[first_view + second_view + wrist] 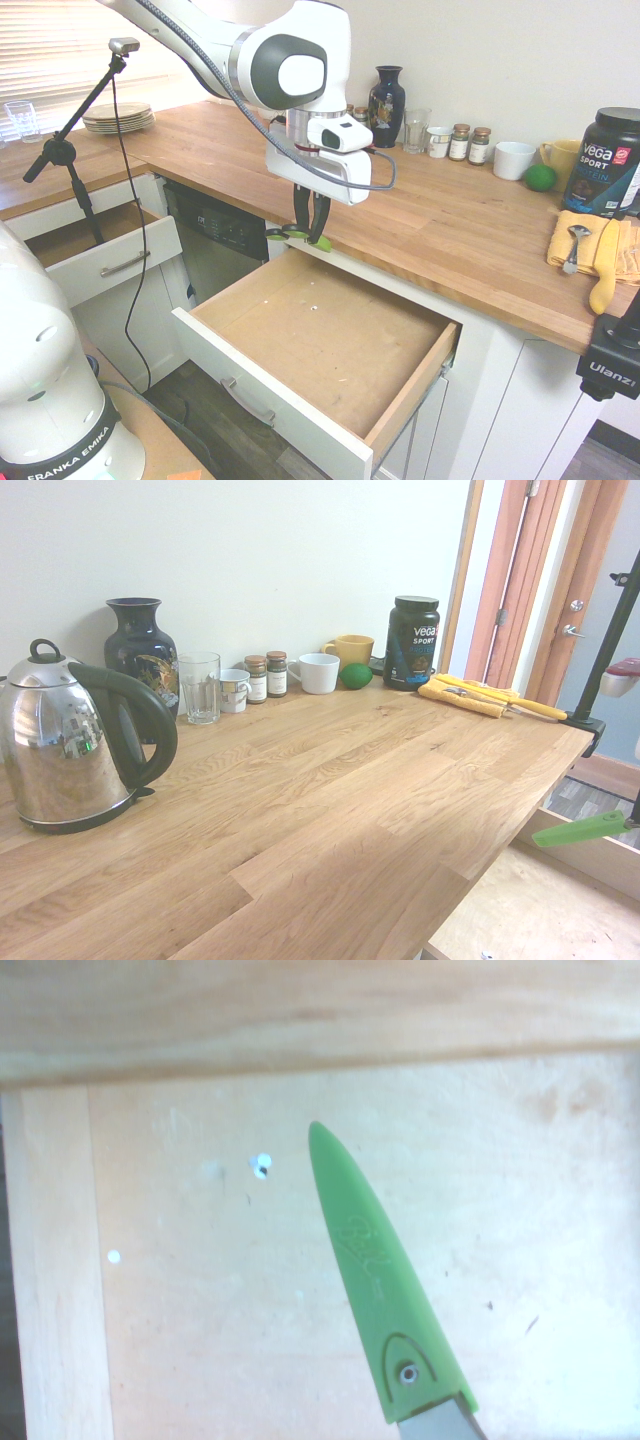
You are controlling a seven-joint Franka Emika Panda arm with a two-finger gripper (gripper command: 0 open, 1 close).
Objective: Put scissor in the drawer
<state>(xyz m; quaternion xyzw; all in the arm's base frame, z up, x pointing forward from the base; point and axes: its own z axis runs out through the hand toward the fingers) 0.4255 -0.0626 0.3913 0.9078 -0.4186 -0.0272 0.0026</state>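
Observation:
The scissor [287, 235] hangs from my gripper [311, 228], which is shut on it just past the countertop's front edge, above the back of the open drawer [320, 335]. Green and dark parts of it show at the fingers there. In the second exterior view the scissor [585, 829] shows as a green sheathed tip lying level over the drawer [530, 915]. Seen from the wrist, the green pointed sheath of the scissor [375, 1280] rises over the drawer's pale board bottom [200, 1310], near its back wall. The drawer holds nothing.
A smaller drawer [100, 262] stands open at the left. The wooden counter [440, 215] carries a dark vase [386, 105], a glass [416, 130], jars, a white mug [513, 160], a green ball [541, 178], a Vega tub [606, 160], a yellow cloth [590, 245] and a kettle [70, 745].

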